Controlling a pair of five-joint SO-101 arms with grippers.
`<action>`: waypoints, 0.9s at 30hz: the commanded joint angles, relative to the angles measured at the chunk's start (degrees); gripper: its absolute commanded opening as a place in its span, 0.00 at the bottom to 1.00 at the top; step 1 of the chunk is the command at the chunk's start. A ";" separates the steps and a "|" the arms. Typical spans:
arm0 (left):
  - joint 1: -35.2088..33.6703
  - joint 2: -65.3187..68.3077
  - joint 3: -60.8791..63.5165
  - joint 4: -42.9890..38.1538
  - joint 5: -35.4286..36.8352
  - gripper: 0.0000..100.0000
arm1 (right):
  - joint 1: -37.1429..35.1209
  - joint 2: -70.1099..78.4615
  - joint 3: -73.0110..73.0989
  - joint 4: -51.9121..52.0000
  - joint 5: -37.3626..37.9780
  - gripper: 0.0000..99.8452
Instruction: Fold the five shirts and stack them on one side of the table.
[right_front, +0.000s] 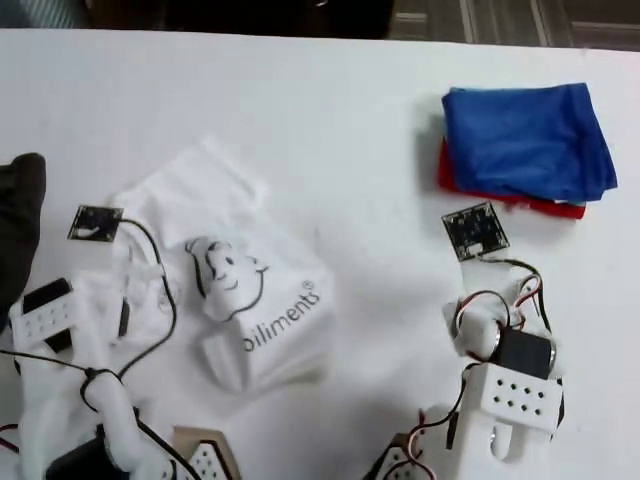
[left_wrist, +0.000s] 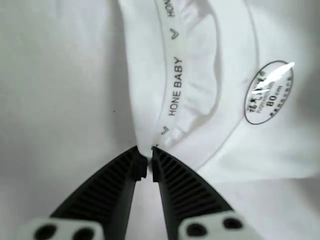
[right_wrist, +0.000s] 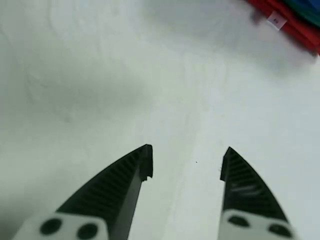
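Nearest, in the left wrist view, the left pincer (left_wrist: 148, 162) is observed clenched on a fold of the white shirt (left_wrist: 220, 115). The cloth is nipped at the fingertips, just beside the printed neck band (left_wrist: 175, 85). A round label (left_wrist: 268, 92) is noted on the fabric beyond the band. The grip itself is made plain at the wrist. The high view gives the arm's place instead: the near left of the surface (right_front: 350, 120), over the shirt's left part.

In the right wrist view, the right pincer (right_wrist: 186, 162) is found released, its jaws wide apart above bare surface. In the high view the right arm (right_front: 510, 385) is placed at the near right, well apart from the white shirt.

In the middle distance, the white shirt is seen from above, left of centre. It is partly folded and rumpled, with a face print (right_front: 228, 272) uppermost. A dark garment (right_front: 22, 215) is noted at the left edge.

Farthest, at the right, the blue shirt (right_front: 525, 135) is laid folded upon the red shirt (right_front: 448, 175), whose edge protrudes at the left and near sides. A small tag (right_wrist: 276, 21) on the red shirt's edge is recorded in the right wrist view.
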 joint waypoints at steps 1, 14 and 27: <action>0.18 -1.49 -6.73 4.40 0.00 0.02 | 0.04 -0.48 -0.26 -0.75 0.00 0.22; 1.32 -1.05 -47.25 24.79 4.66 0.02 | 0.04 -0.40 -0.18 -0.66 -0.09 0.22; 18.46 -1.05 -84.09 36.13 7.56 0.02 | 0.04 -0.40 -0.18 -0.66 -0.09 0.22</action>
